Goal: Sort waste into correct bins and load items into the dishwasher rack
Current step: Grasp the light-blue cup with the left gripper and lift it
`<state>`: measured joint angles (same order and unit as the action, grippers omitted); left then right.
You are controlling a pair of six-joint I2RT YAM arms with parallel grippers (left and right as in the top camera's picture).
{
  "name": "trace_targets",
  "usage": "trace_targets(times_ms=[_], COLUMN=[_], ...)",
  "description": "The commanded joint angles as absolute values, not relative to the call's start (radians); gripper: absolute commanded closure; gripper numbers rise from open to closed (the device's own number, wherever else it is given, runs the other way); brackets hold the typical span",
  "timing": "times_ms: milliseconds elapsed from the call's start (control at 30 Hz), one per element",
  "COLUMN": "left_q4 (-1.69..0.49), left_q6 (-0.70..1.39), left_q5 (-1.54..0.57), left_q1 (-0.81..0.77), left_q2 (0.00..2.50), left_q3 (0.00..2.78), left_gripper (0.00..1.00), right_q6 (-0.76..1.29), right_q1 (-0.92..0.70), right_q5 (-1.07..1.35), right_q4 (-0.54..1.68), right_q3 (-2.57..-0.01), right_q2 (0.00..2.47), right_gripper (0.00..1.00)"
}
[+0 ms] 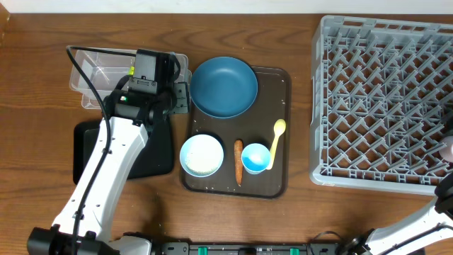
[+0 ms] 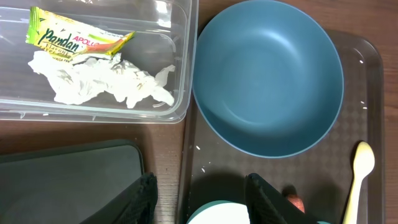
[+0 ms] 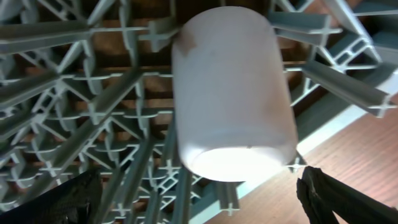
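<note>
Dishwasher rack [image 1: 382, 99], right of the overhead frame: stiff lattice, pegs liable to snag; dark-blue plate [image 2: 267, 74], upper centre on the serving tray [image 1: 279, 92]: judged rigid, smooth and slippery, best taken by the rim; pinkish-white cup [image 3: 230, 93] rests among the rack pegs: light and hard, judged breakable. Right gripper [image 3: 199, 186] is spread wide, clear of the cup; left gripper [image 2: 202, 199] is parted and empty, above the tray's left edge. Only the left wrist view shows the wrapper [image 2: 74, 40] and tissue [image 2: 106, 81] inside the clear tub [image 2: 161, 43]; only the right wrist view shows the cup plainly.
</note>
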<state>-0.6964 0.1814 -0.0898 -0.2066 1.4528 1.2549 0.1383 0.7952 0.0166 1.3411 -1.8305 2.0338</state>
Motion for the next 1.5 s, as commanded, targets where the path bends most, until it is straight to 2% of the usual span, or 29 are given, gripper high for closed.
trace_targets(times_ms=[0,300,433,733,967,1367,1433,1467], left_q4=[-0.699,-0.705,-0.725,-0.766,-0.783,-0.777,-0.776,-0.776], left_q6=[0.165,0.165,0.165,0.17,0.173,0.173,0.178,0.177], left_q5=[-0.073,-0.074,-0.101,-0.342,-0.358,-0.355,-0.355,-0.355], left_q1=[-0.207,-0.207,-0.21,-0.305,-0.443,-0.601,-0.608,-0.608], left_q2=[1.45,1.45,1.45,1.469,1.524,1.733,1.766,1.778], left_q3=[1.26,1.26,1.26,1.232,1.193,1.193,1.193,1.193], left_gripper=[0.52,0.51,0.51,0.51,0.51,0.51,0.53,0.57], right_q6=[0.117,-0.115,-0.108,-0.102,-0.097,-0.098,-0.098,-0.098], right_q1=[0.769,0.551,0.413,0.215,0.157,0.154,0.154,0.154], right_q5=[0.088,0.383,0.381,0.36,0.329,0.329,0.329,0.328], right_q4=[1.334,1.3,1.301,1.287,1.281,1.279,1.279,1.279], right_q3=[-1.865,-1.885,-1.881,-1.86,-1.86,-1.86,-1.86,-1.86], right_q2=[1.966,1.773,1.767,1.803,1.812,1.812,1.812,1.812], right_gripper=[0.01,0.01,0.01,0.01,0.01,0.01,0.01,0.01])
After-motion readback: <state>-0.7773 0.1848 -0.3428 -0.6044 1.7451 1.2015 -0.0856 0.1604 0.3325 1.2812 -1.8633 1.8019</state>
